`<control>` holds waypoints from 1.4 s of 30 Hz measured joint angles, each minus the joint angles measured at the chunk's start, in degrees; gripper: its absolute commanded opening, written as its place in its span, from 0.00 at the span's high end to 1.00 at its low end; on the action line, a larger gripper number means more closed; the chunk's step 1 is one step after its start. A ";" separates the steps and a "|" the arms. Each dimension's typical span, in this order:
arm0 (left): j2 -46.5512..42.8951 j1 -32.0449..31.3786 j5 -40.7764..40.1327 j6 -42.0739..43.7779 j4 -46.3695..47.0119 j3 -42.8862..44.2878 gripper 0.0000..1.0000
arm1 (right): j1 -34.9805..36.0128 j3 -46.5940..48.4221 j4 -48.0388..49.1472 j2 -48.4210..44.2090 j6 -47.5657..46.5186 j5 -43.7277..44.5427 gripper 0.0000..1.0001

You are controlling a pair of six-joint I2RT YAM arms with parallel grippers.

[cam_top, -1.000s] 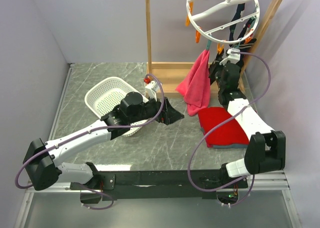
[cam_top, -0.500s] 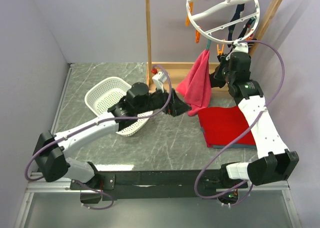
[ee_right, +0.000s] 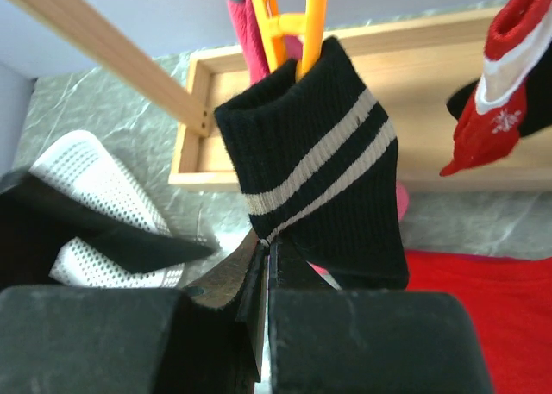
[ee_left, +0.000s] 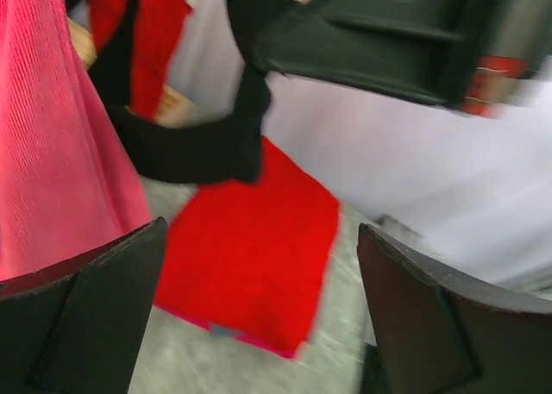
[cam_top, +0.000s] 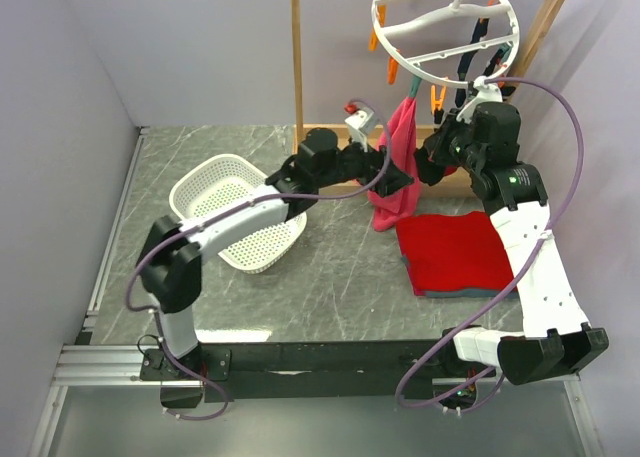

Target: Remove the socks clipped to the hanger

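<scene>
Top external: pink towel [cam_top: 404, 127] hangs beside left claw [cam_top: 399, 181], near socks [cam_top: 467, 67].

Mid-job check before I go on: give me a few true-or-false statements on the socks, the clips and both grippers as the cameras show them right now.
1. The black sock with tan stripes hangs from an orange clip. True.
2. The left gripper is shut on the pink towel. False: its jaws stand wide open, holding nothing.
3. The right gripper is shut on the striped sock's lower edge. True.
4. The folded red cloth hangs from the round white plastic hanger. False: it lies flat on the table.
</scene>
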 measured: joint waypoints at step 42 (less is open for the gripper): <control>17.14 1.86 8.28 -13.05 18.21 10.88 0.97 | 4.17 18.86 -12.22 5.03 2.45 9.22 0.28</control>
